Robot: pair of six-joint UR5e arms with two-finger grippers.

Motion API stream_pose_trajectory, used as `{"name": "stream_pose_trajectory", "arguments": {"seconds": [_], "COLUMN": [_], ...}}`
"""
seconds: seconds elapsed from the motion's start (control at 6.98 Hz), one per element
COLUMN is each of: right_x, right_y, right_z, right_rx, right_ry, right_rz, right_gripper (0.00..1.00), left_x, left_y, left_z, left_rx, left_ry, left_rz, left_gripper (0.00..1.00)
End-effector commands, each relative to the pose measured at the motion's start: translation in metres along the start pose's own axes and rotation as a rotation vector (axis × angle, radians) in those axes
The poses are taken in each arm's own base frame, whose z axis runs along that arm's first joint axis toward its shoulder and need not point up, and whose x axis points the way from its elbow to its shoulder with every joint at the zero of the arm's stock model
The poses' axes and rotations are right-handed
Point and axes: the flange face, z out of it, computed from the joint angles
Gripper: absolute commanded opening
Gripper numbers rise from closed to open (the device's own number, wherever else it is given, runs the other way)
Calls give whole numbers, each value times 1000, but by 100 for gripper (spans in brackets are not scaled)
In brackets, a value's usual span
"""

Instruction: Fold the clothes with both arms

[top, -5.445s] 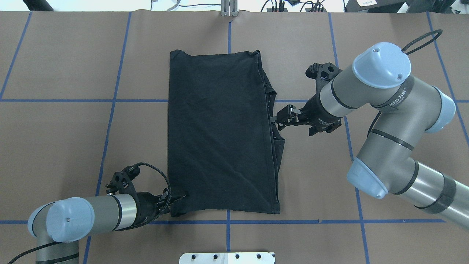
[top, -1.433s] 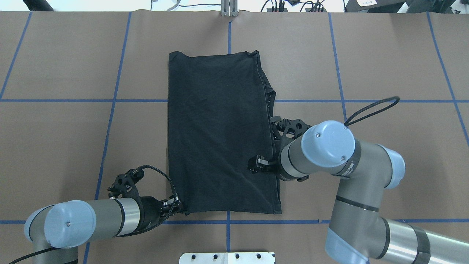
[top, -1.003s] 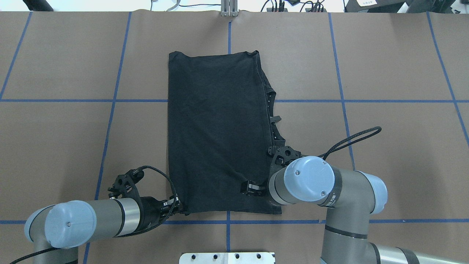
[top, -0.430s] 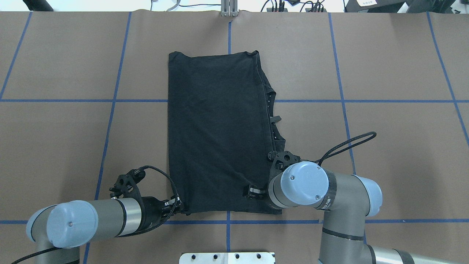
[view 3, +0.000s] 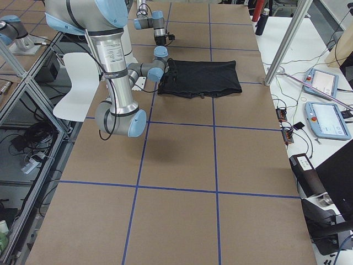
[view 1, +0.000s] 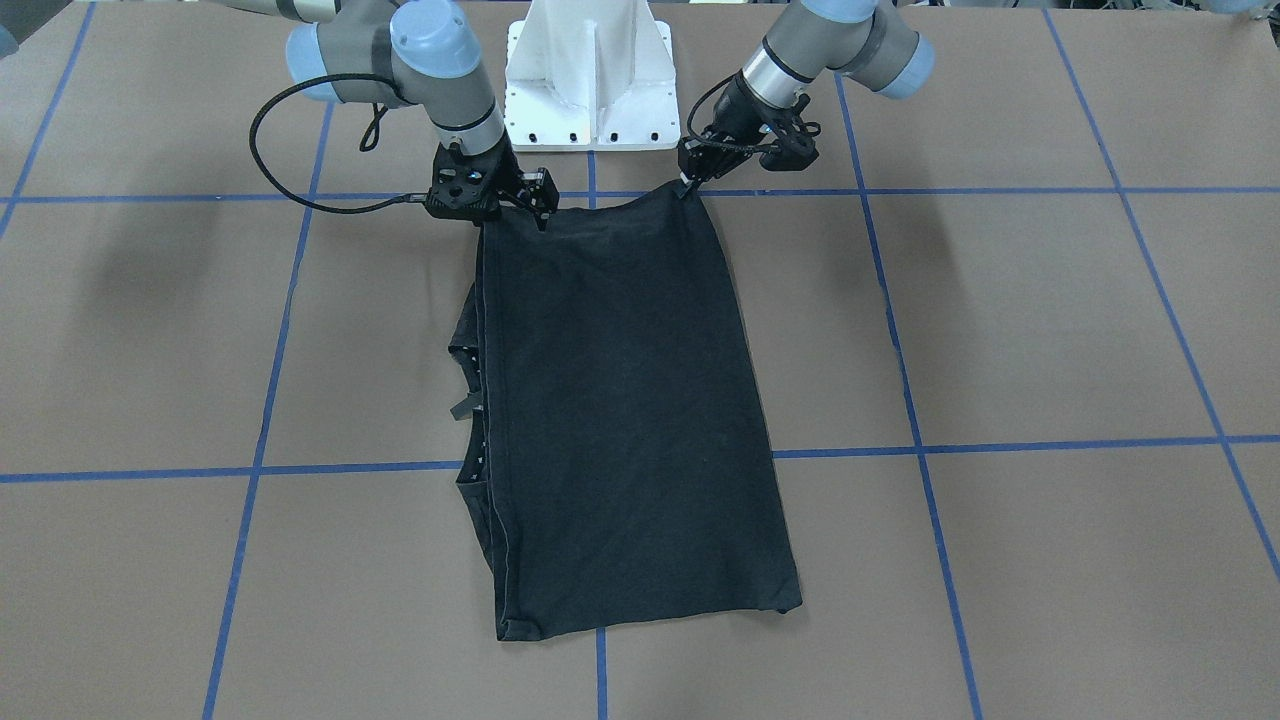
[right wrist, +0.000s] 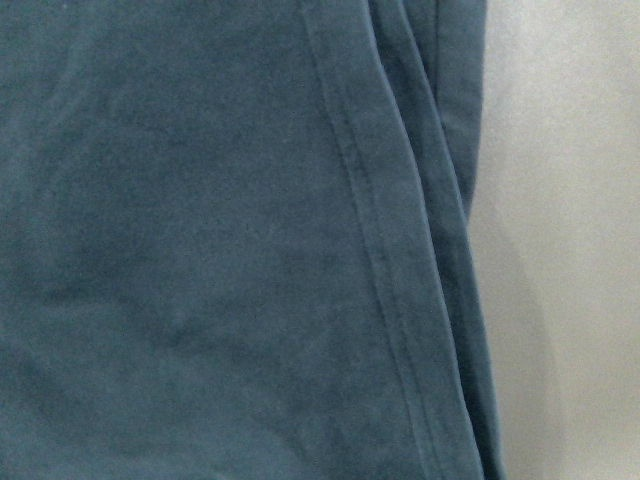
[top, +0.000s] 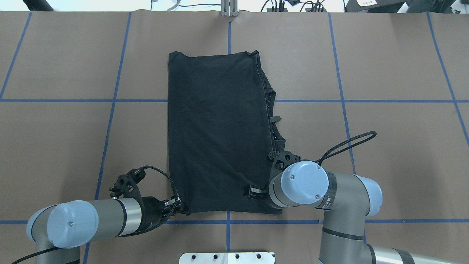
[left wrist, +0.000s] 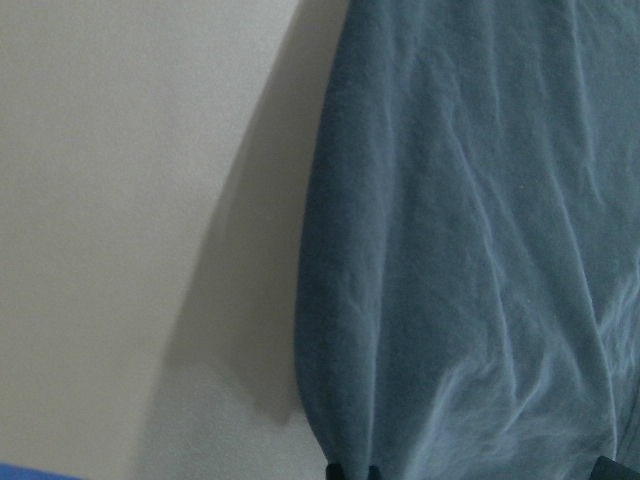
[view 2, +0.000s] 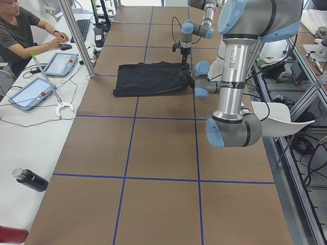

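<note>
The black T-shirt [top: 216, 135] lies folded lengthwise on the table [top: 55, 146], reaching straight out from the white pedestal [view 1: 590, 60]. At its pedestal-side hem, the left gripper [top: 182, 209] seems clenched on one corner. The right gripper [top: 250, 191] sits at the other, open and not gripping.

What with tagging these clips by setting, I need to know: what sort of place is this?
Probably a robotics lab workcell: a left arm and right arm at a black T-shirt on a table gridded with blue tape, plus a side bench with tablets where a person sits.
</note>
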Motion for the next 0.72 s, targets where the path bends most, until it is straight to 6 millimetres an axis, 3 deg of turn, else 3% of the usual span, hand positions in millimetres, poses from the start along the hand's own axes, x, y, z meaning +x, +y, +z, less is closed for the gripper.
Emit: {"name": "stream_pose_trajectory", "arguments": {"seconds": [0.0, 0.29, 0.43, 0.57], "right_x": [-1, -1, -1, -1], "right_y": [1, 2, 1, 1], "right_z": [0, 1, 1, 1], "right_rx": [0, -1, 0, 0], "right_ry": [0, 3, 3, 4], "right_rz": [5, 6, 5, 6], "right_gripper": [100, 96, 87, 87], "left_x": [0, 0, 1, 1], "left_y": [0, 0, 0, 0], "left_z": [0, -1, -2, -2], "left_rx": [0, -1, 0, 0], "left_ry": [0, 1, 3, 3], "left_rz": [0, 0, 0, 0], "left_gripper": [0, 0, 0, 0]}}
